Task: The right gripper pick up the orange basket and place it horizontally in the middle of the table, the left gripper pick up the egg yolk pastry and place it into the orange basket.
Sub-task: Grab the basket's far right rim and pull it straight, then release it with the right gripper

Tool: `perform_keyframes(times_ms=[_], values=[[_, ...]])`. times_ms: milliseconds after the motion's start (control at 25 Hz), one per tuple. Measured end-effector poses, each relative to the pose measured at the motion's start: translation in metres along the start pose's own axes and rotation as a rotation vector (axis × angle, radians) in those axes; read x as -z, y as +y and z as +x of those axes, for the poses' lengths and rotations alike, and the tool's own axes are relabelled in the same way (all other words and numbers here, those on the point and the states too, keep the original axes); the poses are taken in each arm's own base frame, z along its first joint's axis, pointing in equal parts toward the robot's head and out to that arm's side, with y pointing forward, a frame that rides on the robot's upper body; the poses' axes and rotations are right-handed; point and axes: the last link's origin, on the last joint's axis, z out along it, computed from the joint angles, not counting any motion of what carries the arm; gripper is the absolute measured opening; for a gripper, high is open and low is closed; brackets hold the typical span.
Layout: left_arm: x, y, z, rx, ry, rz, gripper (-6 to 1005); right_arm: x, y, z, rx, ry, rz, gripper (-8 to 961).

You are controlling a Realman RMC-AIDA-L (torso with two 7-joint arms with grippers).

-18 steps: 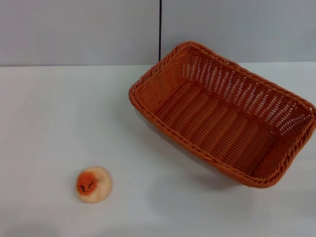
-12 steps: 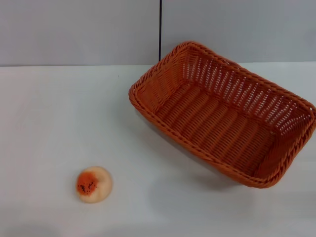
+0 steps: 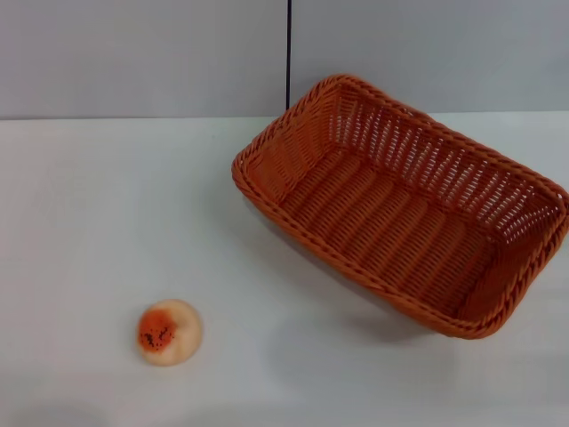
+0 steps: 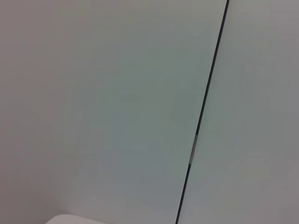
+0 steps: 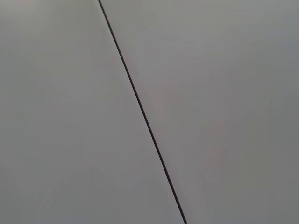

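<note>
The orange basket (image 3: 400, 200) lies on the white table (image 3: 107, 213) at the right in the head view, turned at a slant, its long side running from the far middle to the near right edge. It is empty inside. The egg yolk pastry (image 3: 169, 332) sits on the table at the near left, well apart from the basket, with its orange seeded patch facing up and to the left. Neither gripper shows in any view; both wrist views show a grey wall with a dark seam, the left one also a white rounded edge at the bottom.
A grey wall with a vertical dark seam (image 3: 289, 53) stands behind the table's far edge. Bare tabletop lies between the pastry and the basket and across the far left.
</note>
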Motion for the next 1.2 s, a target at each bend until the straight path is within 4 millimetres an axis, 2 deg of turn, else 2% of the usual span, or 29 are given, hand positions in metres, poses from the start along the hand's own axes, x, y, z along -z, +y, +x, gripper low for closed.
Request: perform_keyframes(times_ms=[240,280,320,400,480,520,600,680,720,840,880,920,960,1080,1120,1200], values=[[-0.003,0.002,0.002,0.02,0.015,-0.014,818,0.007,-0.021,-0.034,0.016,0.048,-0.112,640],[-0.003,0.002,0.002,0.02,0.015,-0.014,818,0.007,-0.021,-0.034,0.016,0.048,-0.112,640],[-0.004,0.003,0.002,0.023,0.017,-0.017,818,0.005,-0.028,-0.049,0.017,0.072,-0.138,639],[-0.005,0.004,0.002,0.026,0.017,-0.018,818,0.002,-0.032,-0.056,0.012,0.082,-0.146,639],[-0.007,0.007,0.001,0.04,0.022,-0.024,818,-0.008,-0.038,-0.073,-0.012,0.11,-0.166,639],[-0.01,0.01,0.002,0.05,0.033,-0.035,818,-0.021,-0.039,-0.089,-0.027,0.156,-0.204,639],[-0.012,0.012,0.003,0.051,0.04,-0.042,818,-0.028,-0.038,-0.096,-0.03,0.184,-0.224,639],[-0.014,0.013,0.003,0.054,0.043,-0.047,817,-0.068,-0.026,-0.115,-0.036,0.393,-0.284,639],[-0.014,0.013,0.003,0.054,0.043,-0.047,817,-0.068,-0.026,-0.115,-0.036,0.393,-0.284,639],[-0.016,0.017,0.0,0.061,0.038,-0.05,817,-0.102,-0.014,-0.118,-0.031,0.604,-0.289,639],[-0.016,0.017,0.0,0.061,0.038,-0.05,817,-0.102,-0.014,-0.118,-0.031,0.604,-0.289,639],[-0.017,0.019,-0.001,0.066,0.036,-0.054,817,-0.123,-0.006,-0.113,-0.003,0.754,-0.276,639],[-0.017,0.019,-0.001,0.066,0.036,-0.054,817,-0.123,-0.006,-0.113,-0.003,0.754,-0.276,640],[-0.018,0.019,-0.001,0.067,0.037,-0.058,817,-0.147,0.007,-0.1,0.029,0.943,-0.274,640],[-0.018,0.019,0.0,0.066,0.039,-0.058,817,-0.16,0.018,-0.091,0.036,1.054,-0.306,640],[-0.018,0.018,0.0,0.065,0.039,-0.057,817,-0.166,0.023,-0.086,0.038,1.094,-0.33,639]])
